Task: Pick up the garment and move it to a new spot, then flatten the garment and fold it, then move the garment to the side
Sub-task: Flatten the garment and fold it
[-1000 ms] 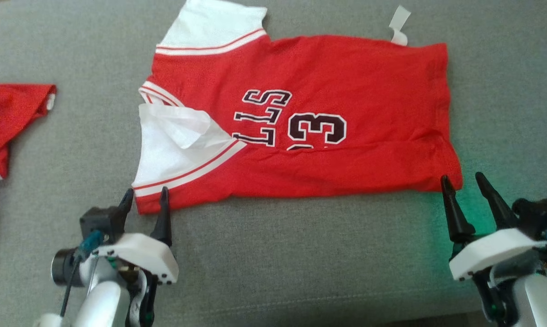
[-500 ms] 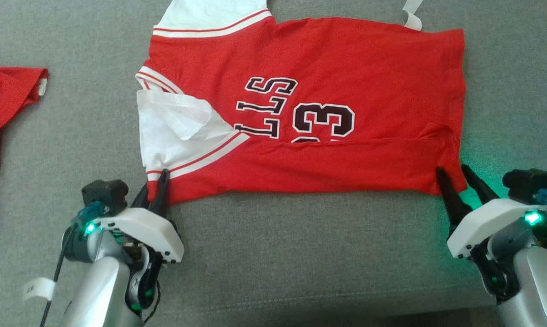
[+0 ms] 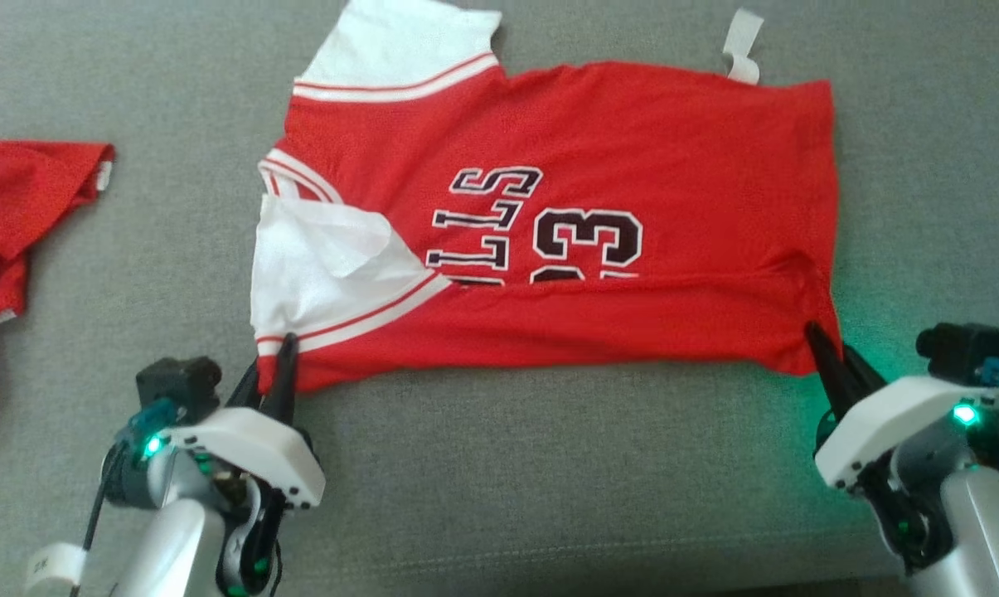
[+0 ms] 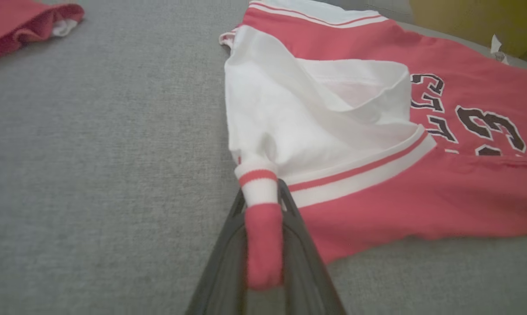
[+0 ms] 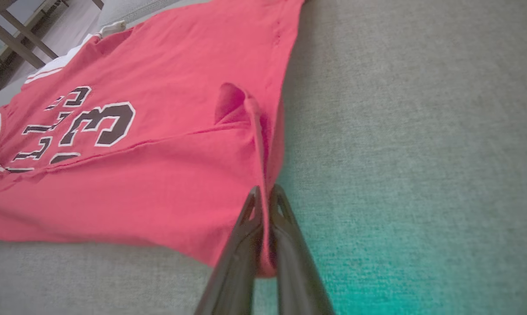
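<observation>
Clamping two near corners of one jersey [image 3: 632,141]: left end effector [image 3: 273,358], right end effector [image 3: 827,342]; one other garment [image 3: 18,191] aside.

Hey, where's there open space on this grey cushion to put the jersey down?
Bare grey cushion runs along the near edge of the jersey, between the left hand and right hand. Another gap lies between the jersey and the second red garment, with more right of its hem. The middle is crowded.

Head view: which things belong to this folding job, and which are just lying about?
Job: jersey; left claw, shut on its sleeve corner; right claw, shut on its hem corner.
Lying about: red cloth at far left.
</observation>
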Robot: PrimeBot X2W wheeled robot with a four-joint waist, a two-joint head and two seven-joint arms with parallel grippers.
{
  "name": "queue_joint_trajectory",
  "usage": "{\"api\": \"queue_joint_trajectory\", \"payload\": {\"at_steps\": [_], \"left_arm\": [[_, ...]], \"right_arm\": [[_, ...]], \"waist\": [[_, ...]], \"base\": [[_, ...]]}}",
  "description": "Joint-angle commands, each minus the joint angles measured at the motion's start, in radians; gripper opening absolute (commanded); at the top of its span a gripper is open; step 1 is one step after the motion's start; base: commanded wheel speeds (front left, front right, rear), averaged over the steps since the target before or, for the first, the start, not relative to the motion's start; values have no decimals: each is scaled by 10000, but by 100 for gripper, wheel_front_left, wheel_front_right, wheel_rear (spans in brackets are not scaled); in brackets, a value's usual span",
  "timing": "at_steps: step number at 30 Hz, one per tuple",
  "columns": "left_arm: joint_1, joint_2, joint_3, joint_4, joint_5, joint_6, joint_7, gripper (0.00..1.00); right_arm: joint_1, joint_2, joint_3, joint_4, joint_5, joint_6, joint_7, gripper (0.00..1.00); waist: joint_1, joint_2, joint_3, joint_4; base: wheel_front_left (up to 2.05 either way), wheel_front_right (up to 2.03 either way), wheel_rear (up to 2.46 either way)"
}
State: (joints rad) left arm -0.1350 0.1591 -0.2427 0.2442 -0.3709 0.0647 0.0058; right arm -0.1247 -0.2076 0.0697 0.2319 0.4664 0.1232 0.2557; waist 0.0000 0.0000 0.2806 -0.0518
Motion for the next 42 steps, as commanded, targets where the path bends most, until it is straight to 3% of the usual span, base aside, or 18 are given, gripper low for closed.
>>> {"api": "queue_joint_trajectory", "payload": {"at_steps": [1, 18, 19, 20, 21, 32, 42], "left_arm": [[66, 317, 518, -395, -108, 142, -51, 0], [1977, 374, 594, -1179, -442, 701, 492, 0], [2000, 341, 521, -1144, -478, 660, 576, 8], [2014, 311, 465, -1105, -502, 645, 641, 100], [2034, 305, 404, -1052, -502, 631, 714, 100], [1755, 343, 326, -1845, 855, 1693, -893, 100], [1221, 520, 70, -2698, 1528, 1955, -1174, 100]], "right_arm": [[217, -207, 207, -414, 94, 75, 55, 0], [2214, 251, -81, -1367, 137, 75, 1006, 0], [2287, 291, -96, -1419, 120, 75, 1045, 30], [2345, 324, -109, -1461, 91, 75, 1076, 72], [2390, 360, -138, -1512, 37, 75, 1063, 100], [2014, 548, -443, -3190, -1859, 75, -1118, 100], [1632, 668, -208, -4155, -2283, 75, -1192, 100]], "waist": [[0, 0, -176, 75], [0, 0, -1304, 410], [0, 0, -1347, 420], [0, 0, -1391, 419], [0, 0, -1436, 407], [0, 0, -1875, 216], [0, 0, -1949, 192]], "base": [[0, 0, 0], [0, 0, 0], [0, 0, 0], [0, 0, 0], [0, 0, 0], [0, 0, 0], [0, 0, 0]]}}
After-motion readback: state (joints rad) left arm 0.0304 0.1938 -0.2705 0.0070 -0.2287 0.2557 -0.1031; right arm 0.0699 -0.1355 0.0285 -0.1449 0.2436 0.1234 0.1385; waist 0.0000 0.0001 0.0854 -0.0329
